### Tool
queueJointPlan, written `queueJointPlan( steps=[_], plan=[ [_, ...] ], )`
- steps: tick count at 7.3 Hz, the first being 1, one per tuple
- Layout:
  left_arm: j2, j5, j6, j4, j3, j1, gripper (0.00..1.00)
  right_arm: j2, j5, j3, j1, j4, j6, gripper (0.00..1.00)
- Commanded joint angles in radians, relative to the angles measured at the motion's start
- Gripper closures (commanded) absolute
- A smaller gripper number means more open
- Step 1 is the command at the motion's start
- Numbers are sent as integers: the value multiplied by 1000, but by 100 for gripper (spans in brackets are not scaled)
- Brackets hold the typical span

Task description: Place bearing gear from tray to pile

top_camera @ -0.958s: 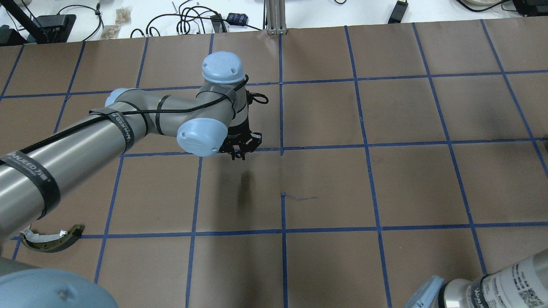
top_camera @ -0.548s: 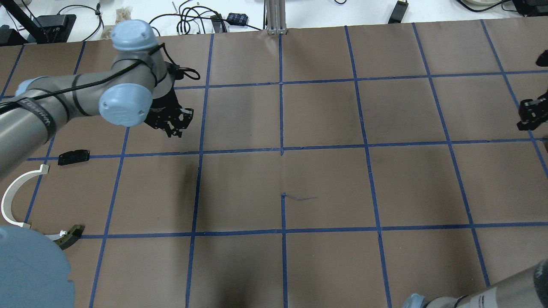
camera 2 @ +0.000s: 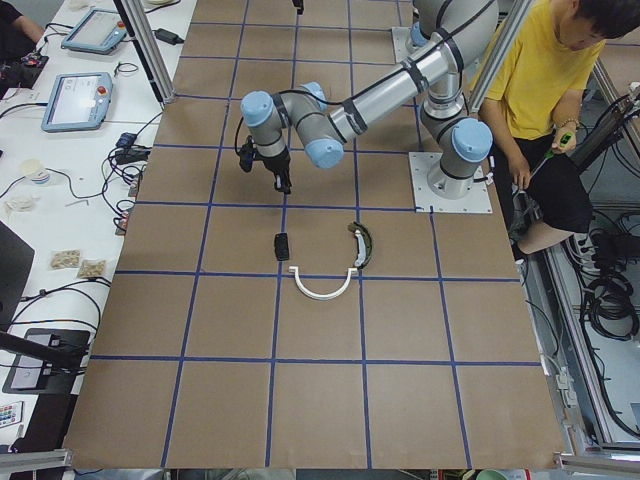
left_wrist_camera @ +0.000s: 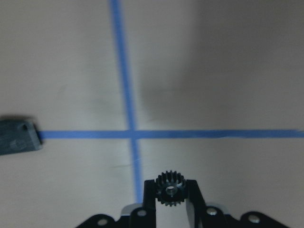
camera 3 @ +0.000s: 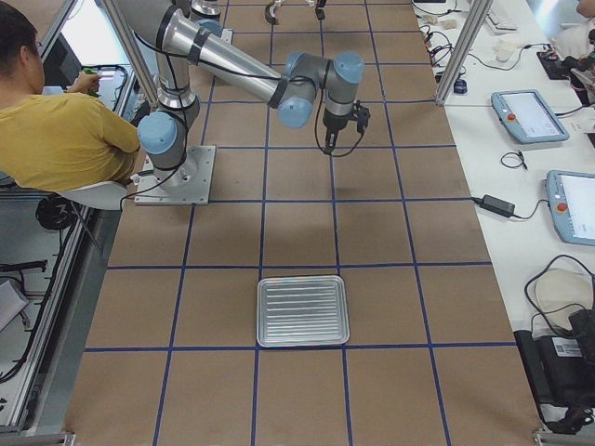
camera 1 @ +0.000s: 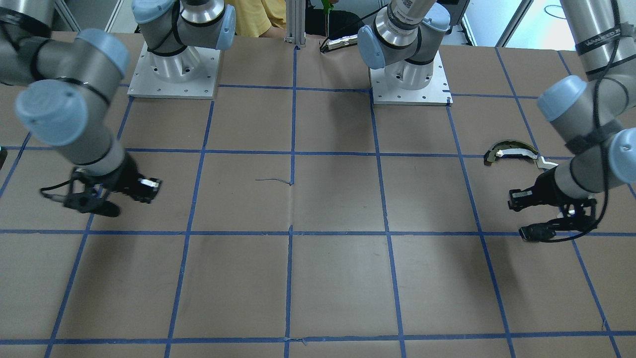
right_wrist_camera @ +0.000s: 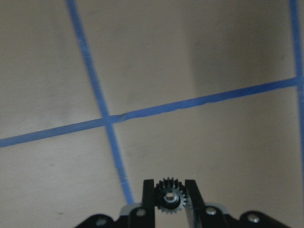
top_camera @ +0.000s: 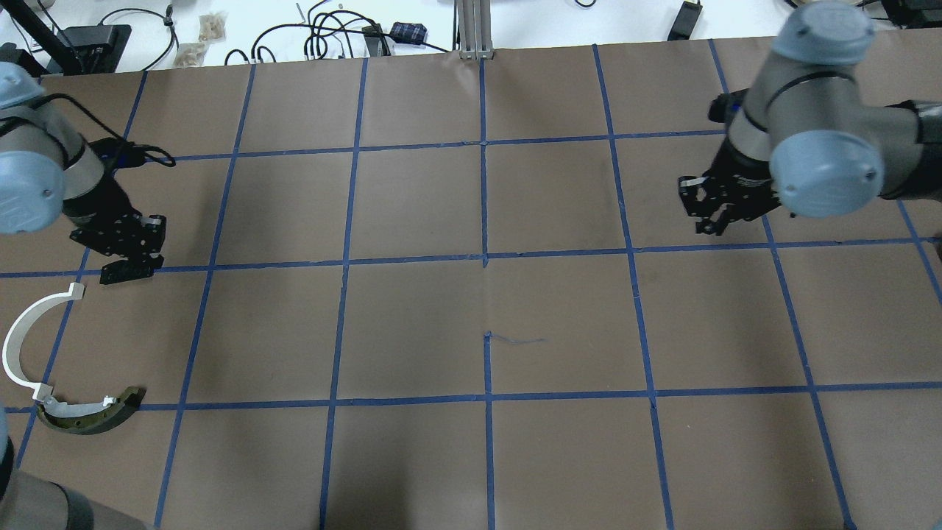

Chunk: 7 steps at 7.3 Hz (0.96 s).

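Note:
My left gripper is shut on a small black bearing gear. It hangs at the table's left side, just beyond the pile. The pile holds a flat black plate, a white curved strip and a dark yellowish-metal curved piece. The plate's end shows at the left edge of the left wrist view. My right gripper is shut on a second black gear and hovers over the right half of the table. The silver tray shows only in the exterior right view.
The table is brown paper with a blue tape grid. Cables and small devices lie beyond its far edge. A person in a yellow shirt sits behind the robot bases. Tablets rest on a side bench.
My left arm has swung from the table's middle to the left, up to the pile. My right arm has come in from the right edge toward the middle.

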Motion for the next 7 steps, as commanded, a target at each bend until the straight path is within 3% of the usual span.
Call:
queueJointPlan(
  steps=[1,2,3,5,7],
  plan=[
    [-20,0,164,-1,-9,192,100,73,8,9,332,-110,368,100],
    [-40,2,167,-2,-16,206,100,121,14,4,443,-163,564,100],
    [-59,0,171,8,-18,208,100,164,14,0,538,-222,641,100],
    [-99,0,173,10,-15,208,100,186,75,0,580,-306,671,100],
    [-126,0,167,15,-4,208,100,218,63,1,573,-332,573,100]
  ],
)
